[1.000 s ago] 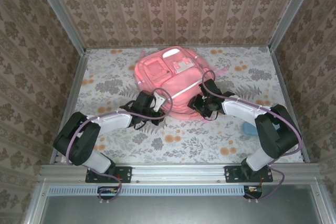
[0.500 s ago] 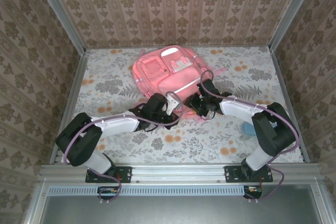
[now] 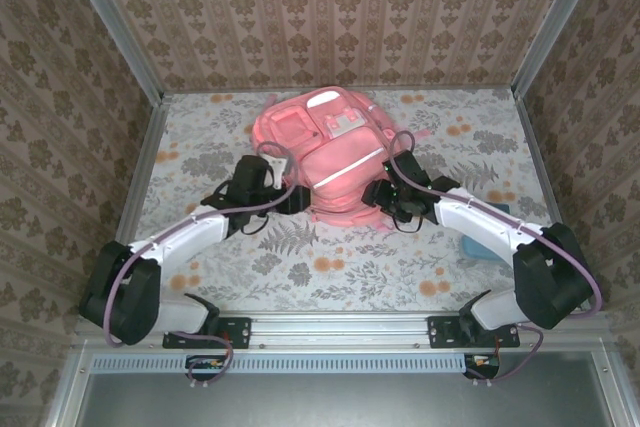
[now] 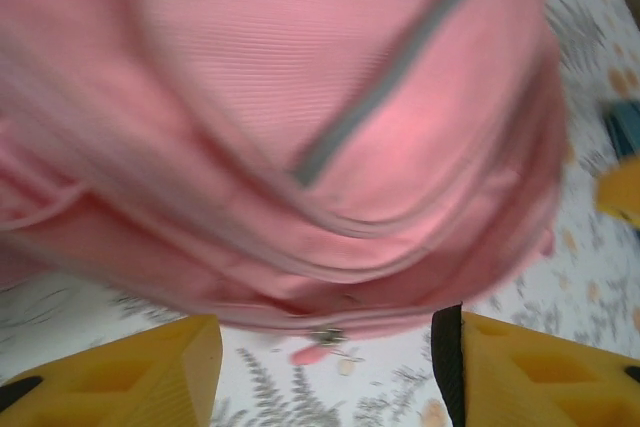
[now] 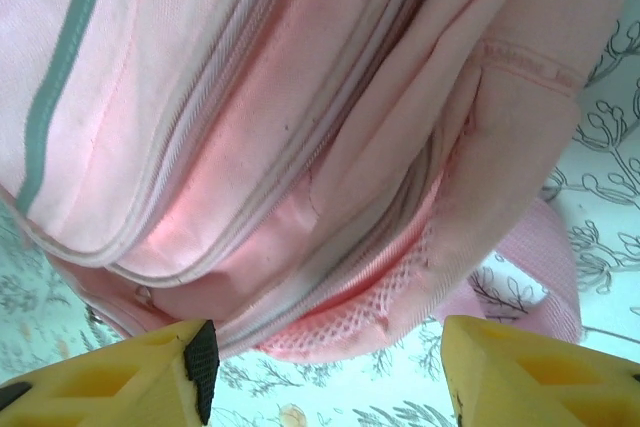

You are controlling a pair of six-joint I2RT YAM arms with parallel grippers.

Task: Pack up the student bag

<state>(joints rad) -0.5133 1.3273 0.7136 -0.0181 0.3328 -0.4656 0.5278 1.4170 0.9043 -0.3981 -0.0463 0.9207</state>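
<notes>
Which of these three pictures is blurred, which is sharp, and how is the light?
Left wrist view: the student bag is smeared by motion blur, its grey stripe soft. Right wrist view: sharp, the seams and the mesh pocket read clearly. Top external view: even light, in focus, no glare.

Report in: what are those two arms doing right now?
Left gripper open, right gripper open, both facing large salmon-pink fabric backpack. Backpack lies flat on flowered table. Small blue item beside right arm.

Robot test booth, wallpapered walls (image 3: 330, 17), floral tabletop (image 3: 400, 267)
</notes>
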